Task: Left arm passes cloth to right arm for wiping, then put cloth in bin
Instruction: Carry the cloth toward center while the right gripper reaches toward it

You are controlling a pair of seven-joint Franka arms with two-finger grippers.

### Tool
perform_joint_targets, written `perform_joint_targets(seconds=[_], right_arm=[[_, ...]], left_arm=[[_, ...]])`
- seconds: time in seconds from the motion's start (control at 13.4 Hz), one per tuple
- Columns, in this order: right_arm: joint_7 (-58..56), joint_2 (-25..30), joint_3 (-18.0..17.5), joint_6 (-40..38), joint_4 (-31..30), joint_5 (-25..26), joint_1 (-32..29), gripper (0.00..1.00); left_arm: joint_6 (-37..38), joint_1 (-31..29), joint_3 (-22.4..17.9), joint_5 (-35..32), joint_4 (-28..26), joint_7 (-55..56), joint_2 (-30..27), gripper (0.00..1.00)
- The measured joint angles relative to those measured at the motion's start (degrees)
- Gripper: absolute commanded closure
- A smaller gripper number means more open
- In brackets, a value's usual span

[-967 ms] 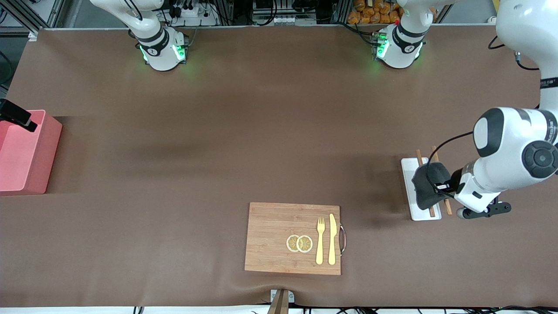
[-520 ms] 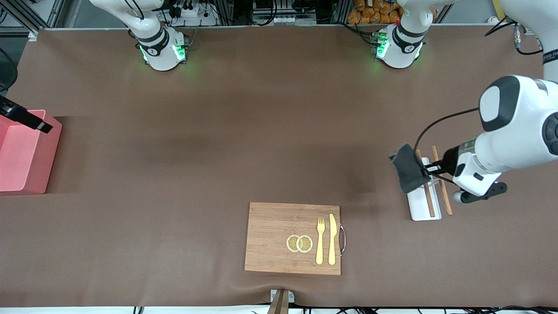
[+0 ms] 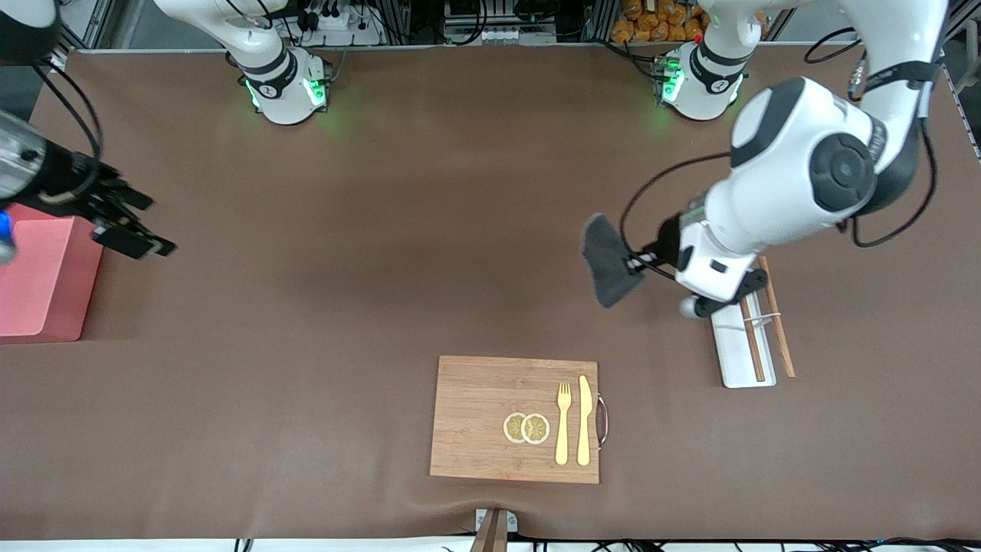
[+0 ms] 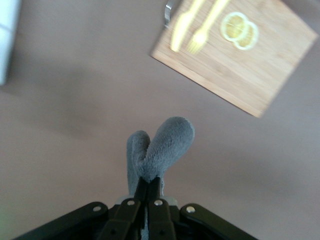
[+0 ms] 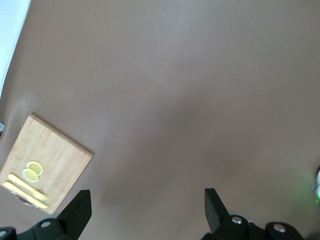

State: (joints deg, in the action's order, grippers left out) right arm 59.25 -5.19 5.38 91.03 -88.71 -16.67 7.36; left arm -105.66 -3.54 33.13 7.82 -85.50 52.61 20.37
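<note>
The dark grey cloth (image 3: 609,261) hangs in the air from my left gripper (image 3: 640,262), which is shut on it over the bare brown table between the white tray and the table's middle. In the left wrist view the cloth (image 4: 160,147) bulges out of my shut left gripper (image 4: 149,184). My right gripper (image 3: 130,226) is open and empty, in the air beside the salmon-pink bin (image 3: 46,280) at the right arm's end of the table. The right wrist view shows its open gripper (image 5: 145,210) over bare table.
A white tray (image 3: 737,349) with brown chopsticks (image 3: 778,318) lies under the left arm. A wooden cutting board (image 3: 479,418) with lemon slices (image 3: 526,428), a yellow fork (image 3: 563,423) and knife (image 3: 584,420) lies near the front edge.
My left gripper lifted the cloth off the white tray and carried it toward the table's middle. My right gripper moved out from over the bin toward the table's middle.
</note>
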Motion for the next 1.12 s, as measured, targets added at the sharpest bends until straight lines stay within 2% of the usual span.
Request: perform_joint_targets(seconds=[0.3, 0.52, 0.82, 1.12], right_arm=[[10.8, -6.2, 0.1, 0.5, 1.3, -13.3, 0.3, 0.0], [15.2, -9.5, 0.0, 3.6, 1.8, -20.6, 0.7, 0.0], [21.8, -12.7, -0.1, 12.0, 2.2, -21.3, 6.8, 0.0], [22.8, -14.0, -0.1, 12.0, 2.1, -23.6, 8.3, 0.0]], left_arm=[[-5.7, 8.5, 0.5, 0.5, 4.1, 15.1, 1.9, 1.0], [-15.2, 14.7, 0.5, 0.5, 6.7, 25.7, 5.8, 1.0], [-28.4, 19.8, 0.5, 0.5, 7.9, 34.1, 11.1, 1.0], [-34.8, 22.3, 0.5, 0.5, 9.5, 39.2, 13.4, 1.0]])
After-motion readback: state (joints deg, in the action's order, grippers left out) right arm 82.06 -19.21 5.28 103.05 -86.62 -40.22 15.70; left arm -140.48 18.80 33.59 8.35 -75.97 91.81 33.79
